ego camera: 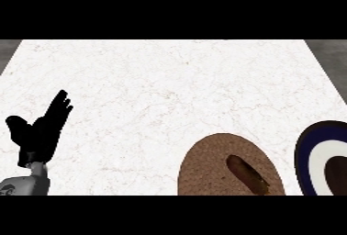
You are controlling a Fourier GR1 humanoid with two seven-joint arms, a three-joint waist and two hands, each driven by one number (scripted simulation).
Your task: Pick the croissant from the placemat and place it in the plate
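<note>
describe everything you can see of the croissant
The croissant is a long, narrow, dark brown piece with a lighter golden edge along its right side. It lies slanted, upper end leftward, on the brown oval placemat, right of its middle. Only the placemat touches it; the plate sits apart, to its right.

My left hand [37,135] is low at the left side. It is open, and my fingers [59,108] are straight and point up. They touch nothing. The white counter [169,82] is all around them. Well to the right of my fingers, and lower, lies a brown placemat [207,165]. The long brown croissant [247,174] lies on it. Even farther right of my fingers is the plate [305,147], blue at the rim, just beside the placemat.
</note>
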